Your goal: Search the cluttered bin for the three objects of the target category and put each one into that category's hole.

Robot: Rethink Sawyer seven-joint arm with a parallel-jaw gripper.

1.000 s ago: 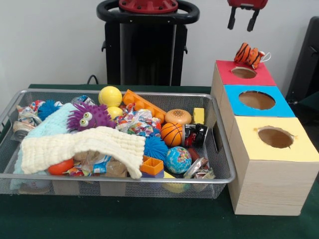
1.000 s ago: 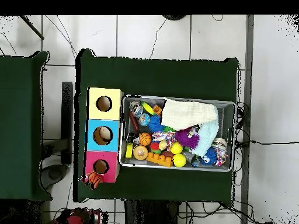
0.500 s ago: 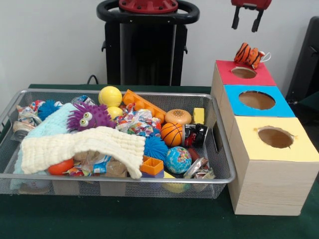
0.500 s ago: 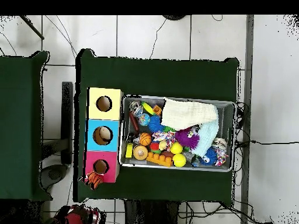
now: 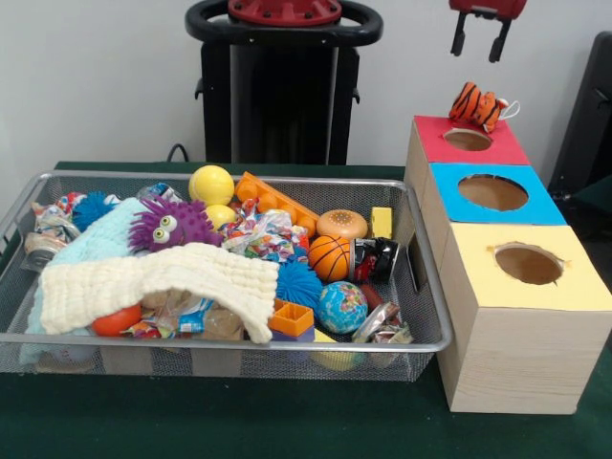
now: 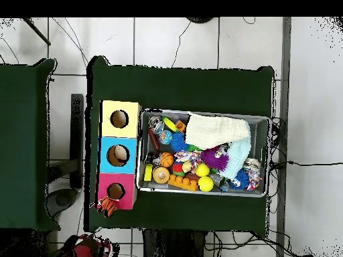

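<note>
Pictured at far right, top of front view: tool, fingers apart and empty, hanging high above the red-topped box — nothing between the fingers but bare wall. Directly beneath, slightly toward the box's back edge, a striped tiger plush perched on the red top just behind the red hole, not inside it (sitting on the rim area, tilted, appears to touch the lid only). Seen in a row w/ the red box: blue-topped box and yellow-topped box, each w/ one round hole, nothing visible in them.

Left of the boxes on the green tabletop, wire-mesh bin packed w/ clutter — purple furry monster, mini basketball, globe ball, yellow ball, blue spiky ball, cream knit cloth draped over the front half, hiding whatever lies under it.

Target category not certain from frames; judging by the tiger at the red hole, prob. soft toys, w/ the purple monster a likely next candidate. Key relation for the coming move: that monster lies well apart from the tool — down and far across toward the bin's other end, upright, eyes facing front, no clear long axis. Tiger itself much nearer, straight below; may need a nudge forward to drop in.

Overhead view: only red arm parts at bottom edge; tiger visible beside the red box's base-side edge.
</note>
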